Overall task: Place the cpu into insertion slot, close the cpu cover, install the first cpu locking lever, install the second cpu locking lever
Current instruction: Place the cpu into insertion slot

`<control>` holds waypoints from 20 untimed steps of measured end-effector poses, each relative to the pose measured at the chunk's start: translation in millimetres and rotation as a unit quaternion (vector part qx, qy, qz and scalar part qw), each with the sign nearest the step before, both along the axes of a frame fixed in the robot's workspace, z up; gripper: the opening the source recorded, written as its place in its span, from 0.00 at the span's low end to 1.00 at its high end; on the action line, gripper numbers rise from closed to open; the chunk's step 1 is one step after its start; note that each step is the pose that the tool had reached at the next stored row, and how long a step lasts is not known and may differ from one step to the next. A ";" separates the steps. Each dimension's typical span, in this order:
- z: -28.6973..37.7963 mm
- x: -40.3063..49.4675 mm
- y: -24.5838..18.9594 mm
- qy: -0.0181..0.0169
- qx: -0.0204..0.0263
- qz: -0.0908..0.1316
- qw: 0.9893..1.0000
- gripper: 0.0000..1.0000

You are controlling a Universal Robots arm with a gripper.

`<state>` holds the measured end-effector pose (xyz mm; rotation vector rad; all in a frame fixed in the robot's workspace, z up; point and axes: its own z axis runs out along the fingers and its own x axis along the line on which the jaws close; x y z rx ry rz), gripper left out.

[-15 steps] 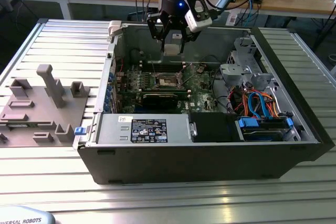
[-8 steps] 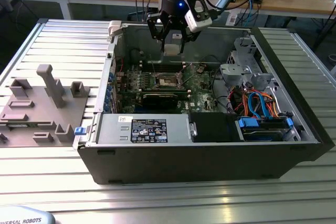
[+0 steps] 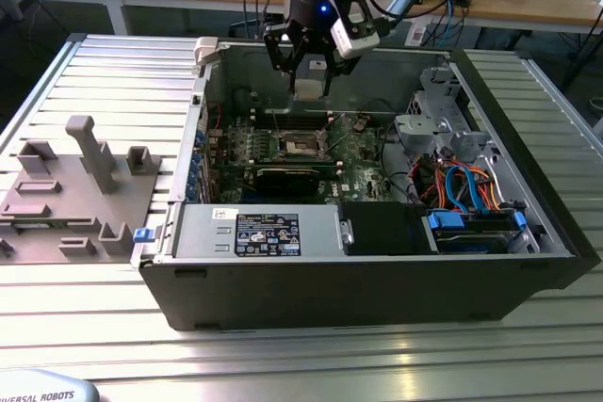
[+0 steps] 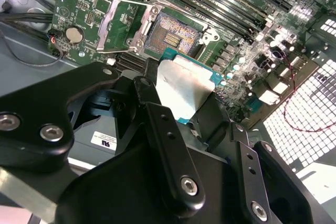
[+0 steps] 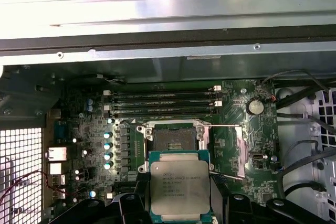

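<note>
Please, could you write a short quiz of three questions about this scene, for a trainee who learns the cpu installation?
1. True or false: the cpu already sits in the insertion slot.
2. What does the gripper hold? A) the cpu B) a screwdriver C) nothing
3. Fill in: the cpu cover is ____ (open or closed).

Key: 1 false; 2 A; 3 open.
</note>
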<state>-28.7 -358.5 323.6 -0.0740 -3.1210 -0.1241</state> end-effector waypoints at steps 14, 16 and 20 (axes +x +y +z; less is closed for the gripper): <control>-0.9 0.0 0.0 0.000 0.000 -0.007 1.000 0.54; -1.0 0.0 0.0 0.000 0.000 -0.008 1.000 0.54; -1.2 0.0 0.0 0.000 0.000 -0.009 1.000 0.54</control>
